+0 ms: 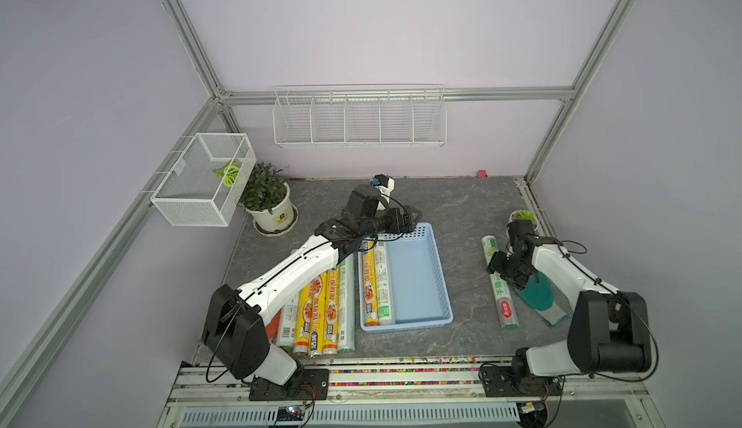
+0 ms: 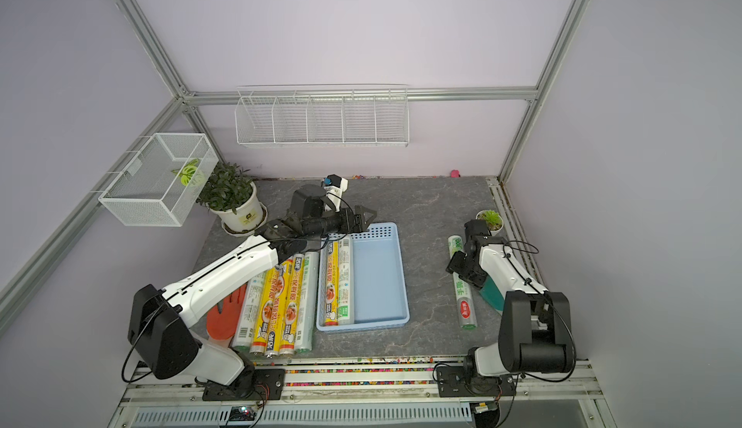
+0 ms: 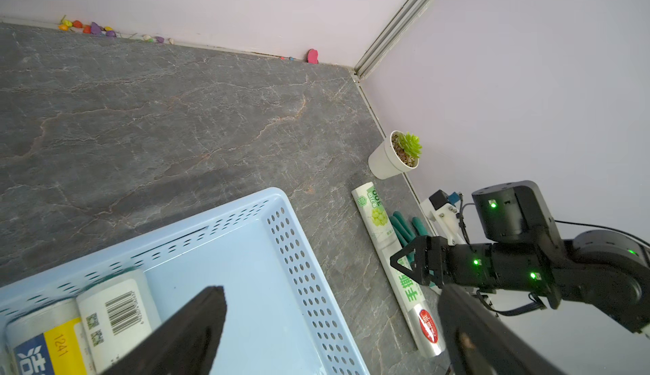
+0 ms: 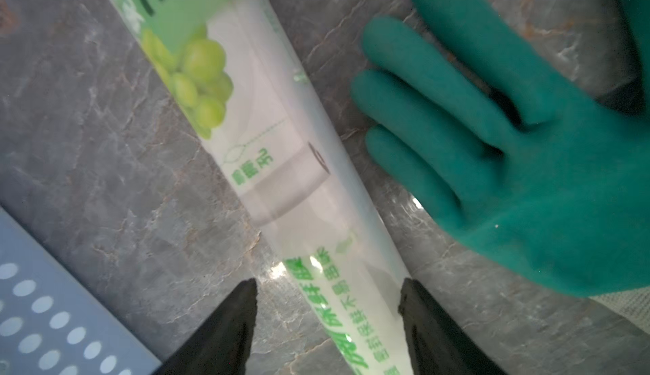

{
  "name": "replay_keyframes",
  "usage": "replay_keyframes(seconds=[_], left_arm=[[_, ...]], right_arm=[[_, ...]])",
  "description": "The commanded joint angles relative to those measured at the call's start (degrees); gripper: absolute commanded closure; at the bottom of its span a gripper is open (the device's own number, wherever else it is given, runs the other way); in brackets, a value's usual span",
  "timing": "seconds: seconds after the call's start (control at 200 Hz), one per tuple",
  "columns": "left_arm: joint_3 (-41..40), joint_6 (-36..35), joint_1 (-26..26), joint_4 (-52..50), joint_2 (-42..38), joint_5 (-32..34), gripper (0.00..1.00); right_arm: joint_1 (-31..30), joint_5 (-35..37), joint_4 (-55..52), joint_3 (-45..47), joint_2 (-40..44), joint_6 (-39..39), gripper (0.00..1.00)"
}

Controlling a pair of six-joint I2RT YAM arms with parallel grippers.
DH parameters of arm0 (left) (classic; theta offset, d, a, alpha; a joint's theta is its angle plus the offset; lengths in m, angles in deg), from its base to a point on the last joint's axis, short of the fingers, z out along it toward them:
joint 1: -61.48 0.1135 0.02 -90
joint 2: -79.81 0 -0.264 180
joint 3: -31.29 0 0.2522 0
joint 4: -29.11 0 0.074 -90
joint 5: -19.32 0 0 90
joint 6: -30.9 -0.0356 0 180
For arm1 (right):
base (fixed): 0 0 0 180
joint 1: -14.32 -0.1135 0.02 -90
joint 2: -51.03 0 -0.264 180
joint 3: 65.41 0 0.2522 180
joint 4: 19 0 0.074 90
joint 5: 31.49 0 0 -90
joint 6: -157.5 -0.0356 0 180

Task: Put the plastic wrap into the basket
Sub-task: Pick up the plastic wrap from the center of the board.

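at the far left a white mesh box (image 1: 202, 181) hangs on the frame, with a potted plant (image 1: 267, 199) beside it. next, five rolls of plastic wrap (image 1: 321, 309) lie side by side on the table (image 1: 461, 213), just left of the basket (image 1: 421, 277), and the left arm crosses over them. an orange glove (image 2: 225, 313) next to them shows plainly in a top view.

two rolls (image 1: 377, 285), one yellow and one white, lie inside the basket against its left wall. the left gripper (image 1: 415, 221) hovers over the basket's far end. the top views give only its dark shape. the left wrist view shows its fingers (image 3: 190, 331) spread wide with nothing between them.

well to the right a green-print roll (image 1: 500, 285) lies on the table, with a green glove (image 1: 540, 293) just beside it and a small succulent pot (image 1: 522, 216) beyond. the right gripper (image 1: 494, 265) is down at this roll. only the right wrist view shows how its claw (image 4: 327, 281) stands: open and straddling the roll, one finger at the roll's edge, the other with a strip of table showing in between.
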Motion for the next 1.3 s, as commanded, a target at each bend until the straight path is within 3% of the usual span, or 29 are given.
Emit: replay_keyframes(seconds=[0.0,0.115,0.415,0.73,1.025,1.21,1.295], left_arm=[[1.2,-1.8,0.1,-0.3,0.3,1.6,0.00],[0.6,-2.5,0.5,-0.3,0.2,2.4,0.00],[0.5,-2.1,0.9,-1.2,1.1,2.7,0.00],[5.1,-0.9,0.8,-5.7,7.0,-3.3,0.00],[9.6,1.7,0.3,-7.2,14.9,-14.6,0.00],[13.5,0.2,-4.5,-11.1,20.1,-16.0,0.00],[14.3,0.7,-6.9,-12.6,22.0,-15.2,0.00]], right_arm=[[-0.2,-2.9,-2.5,-1.9,-2.6,4.2,0.30],[-2.4,-6.9,-2.1,-3.1,-5.1,6.1,0.31],[-13.3,1.6,-7.9,-13.1,-17.1,6.7,0.32],[-13.6,0.2,-0.1,-9.3,-18.4,-3.7,0.32],[-13.8,-0.3,2.9,-6.7,-18.2,-4.3,0.42],[-13.5,-0.9,2.9,-6.3,-17.6,-3.2,0.45],[-13.4,-1.1,3.6,-5.6,-17.1,-3.4,0.41]])
